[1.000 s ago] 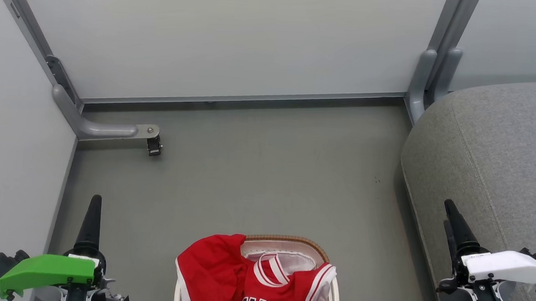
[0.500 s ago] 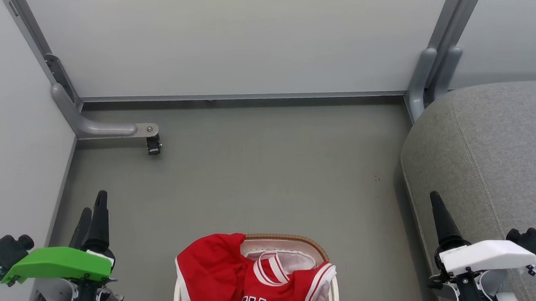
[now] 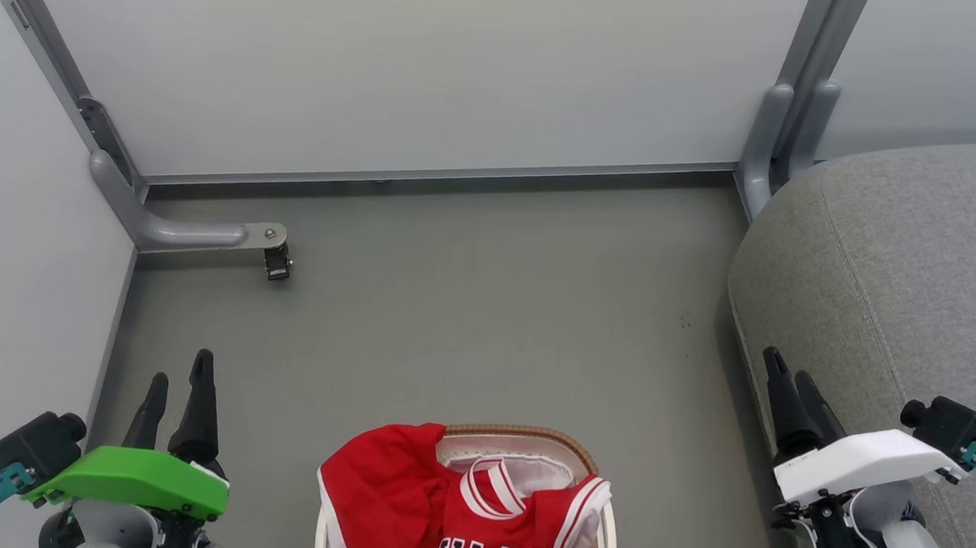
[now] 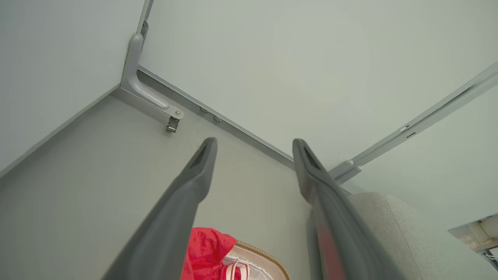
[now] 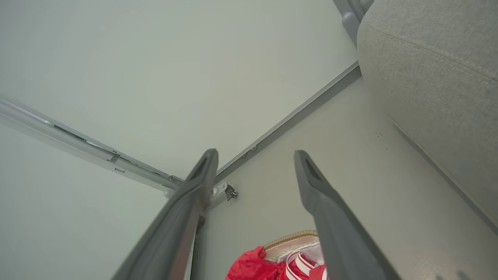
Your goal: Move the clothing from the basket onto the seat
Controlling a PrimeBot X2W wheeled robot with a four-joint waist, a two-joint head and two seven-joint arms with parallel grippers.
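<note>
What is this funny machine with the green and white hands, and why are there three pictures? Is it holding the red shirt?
It is a robot with two arms. One picture comes from a camera on its head, looking down at the floor. The other two come from little cameras on its wrists, each looking along that hand's two long dark fingers.

In the head picture, the left gripper has a green cover and the right gripper a white one. Both are open and hold nothing.

Between them on the grey floor stands a laundry basket with red clothing piled in it, a basketball jersey among it. On the right is a big grey seat. Nothing lies on the part of it that shows. The robot's job is to put the clothing there.
</note>
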